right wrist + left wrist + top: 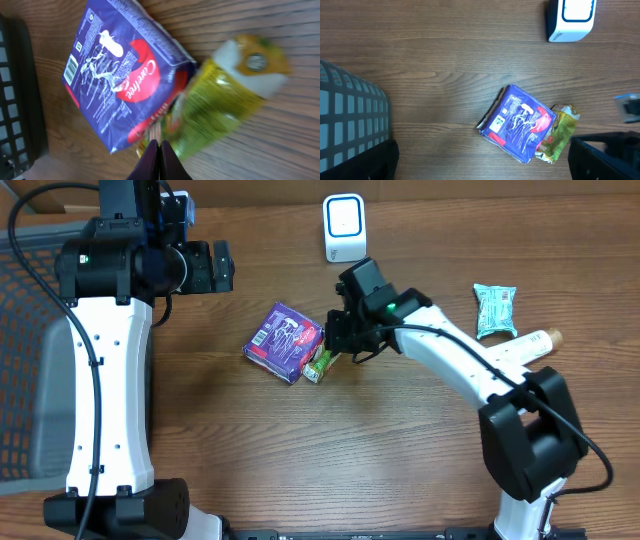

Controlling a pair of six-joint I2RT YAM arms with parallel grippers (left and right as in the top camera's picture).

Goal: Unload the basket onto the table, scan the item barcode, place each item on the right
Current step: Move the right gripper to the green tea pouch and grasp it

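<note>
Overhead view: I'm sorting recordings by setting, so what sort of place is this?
Probably a mock checkout bench: a small white box-shaped scanner stands on the brown wood-grain table, a purple plastic pack and a green sachet lie nearby, and a grey mesh basket sits at one edge.

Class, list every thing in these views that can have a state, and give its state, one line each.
left gripper: open, empty
right gripper: shut at the packs' edge; grip unclear
purple pack: lying flat, barcode showing
green packet: lying against the purple pack
scanner: standing upright
teal packet: lying flat
bottle: on its side
</note>
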